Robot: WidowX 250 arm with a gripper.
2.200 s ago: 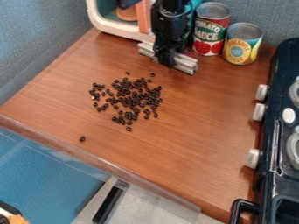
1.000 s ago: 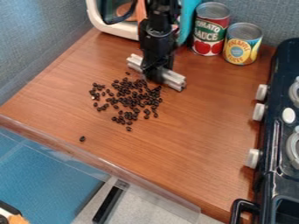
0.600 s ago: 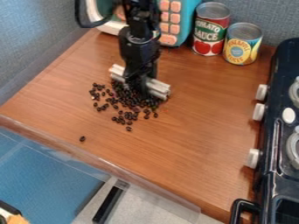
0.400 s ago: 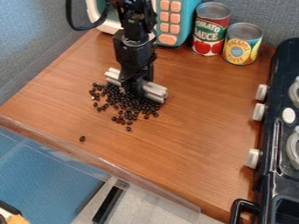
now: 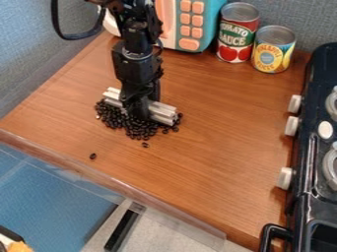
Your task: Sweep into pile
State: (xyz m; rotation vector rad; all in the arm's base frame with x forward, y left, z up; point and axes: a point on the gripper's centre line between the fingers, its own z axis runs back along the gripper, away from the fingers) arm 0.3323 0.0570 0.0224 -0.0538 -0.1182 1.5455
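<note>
- The black gripper point(image 5: 139, 113) is hanging low over the left half of the wooden counter point(image 5: 211, 147), pinching a ridged grey bar point(image 5: 162, 112) near its middle.
- Dark beans point(image 5: 137, 129) are lying bunched along the bar's near side; a single bean point(image 5: 93, 156) is sitting apart, nearer the counter's near-left edge.
- Two cans, red-labelled point(image 5: 237, 37) and yellow-labelled point(image 5: 272, 50), are standing at the far side, right of the toy microwave point(image 5: 209, 23).
</note>
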